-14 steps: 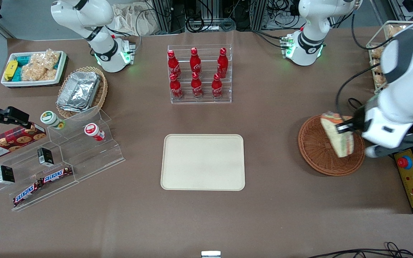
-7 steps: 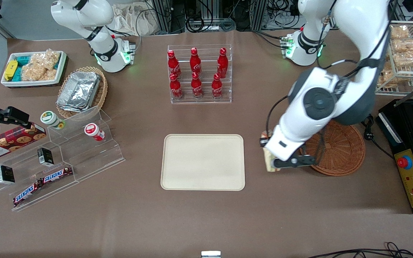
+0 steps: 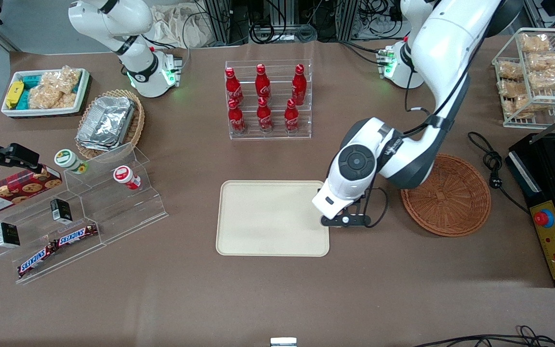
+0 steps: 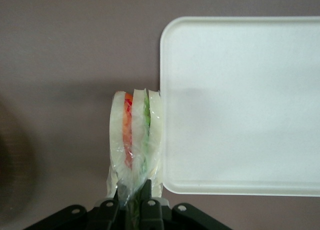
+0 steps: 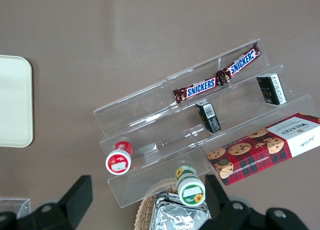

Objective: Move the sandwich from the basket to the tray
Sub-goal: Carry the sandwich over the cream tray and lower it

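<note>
The sandwich [image 4: 135,135] is a plastic-wrapped white bread wedge with orange, red and green filling, and my gripper [image 4: 132,195] is shut on its wrapped end. It hangs just above the table, right at the edge of the cream tray [image 4: 240,105], beside one corner. In the front view the gripper [image 3: 340,219] sits under the white wrist at the tray [image 3: 272,218] edge nearest the reddish-brown basket [image 3: 446,195], and the arm hides the sandwich there. Nothing lies in the basket.
An acrylic rack of red cola bottles [image 3: 268,99] stands farther from the camera than the tray. A stepped acrylic shelf [image 3: 85,207] with snacks lies toward the parked arm's end. A black cable [image 3: 487,149] and a control box [image 3: 554,238] lie beside the basket.
The arm has carried the sandwich out of the basket and across the table to the tray's edge. The basket is now uncovered.
</note>
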Action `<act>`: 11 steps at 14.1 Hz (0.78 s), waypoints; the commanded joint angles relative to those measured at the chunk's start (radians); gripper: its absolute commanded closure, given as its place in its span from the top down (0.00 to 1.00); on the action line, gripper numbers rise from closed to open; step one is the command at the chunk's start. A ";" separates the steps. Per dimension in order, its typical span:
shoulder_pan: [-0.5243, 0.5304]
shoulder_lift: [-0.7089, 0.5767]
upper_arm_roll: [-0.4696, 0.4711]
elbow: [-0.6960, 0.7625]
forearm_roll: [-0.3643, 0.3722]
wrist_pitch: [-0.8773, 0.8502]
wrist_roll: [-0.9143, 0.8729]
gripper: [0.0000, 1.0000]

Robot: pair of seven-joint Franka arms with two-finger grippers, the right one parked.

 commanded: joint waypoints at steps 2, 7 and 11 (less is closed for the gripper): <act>-0.016 0.073 0.004 0.045 0.017 0.071 -0.014 0.00; -0.068 0.141 0.007 0.078 0.022 0.120 -0.032 0.00; -0.074 0.181 0.009 0.100 0.023 0.123 -0.032 0.00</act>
